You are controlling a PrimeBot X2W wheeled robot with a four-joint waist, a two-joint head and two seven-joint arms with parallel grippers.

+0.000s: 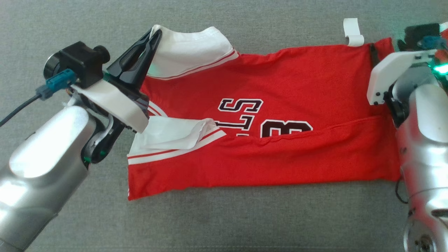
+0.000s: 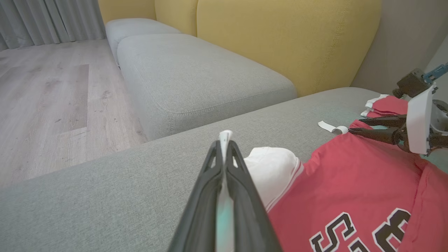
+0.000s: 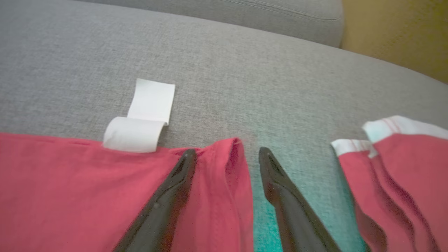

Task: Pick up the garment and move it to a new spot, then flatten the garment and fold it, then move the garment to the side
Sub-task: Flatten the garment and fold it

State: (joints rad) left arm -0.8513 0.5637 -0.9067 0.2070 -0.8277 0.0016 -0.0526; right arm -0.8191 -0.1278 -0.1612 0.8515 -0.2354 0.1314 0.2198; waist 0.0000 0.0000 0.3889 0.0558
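left fingers (image 1: 153, 40) pinch the garment (image 1: 280, 87) by its white far-left sleeve (image 1: 189, 49); right fingers (image 3: 271, 168) spread wide, straddling its far-right corner.

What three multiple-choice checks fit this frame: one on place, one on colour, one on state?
1. Where does the white tag lie?
A. On a wooden table
B. On the grey cushion, at the far edge of the jersey
C. In a plastic basket

2. What colour is the body of the jersey?
A. Blue
B. Green
C. Red

3. How does the left gripper stand?
A. Shut on the jersey's white sleeve
B. Wide open in the air
C. Shut on a paper cup

Answers:
1 B: the head view shows the tag curled on the grey fabric just past the hem.
2 C: the cloth is red, with white trim and black lettering.
3 A: the left wrist view shows white fabric pinched between the closed fingers.
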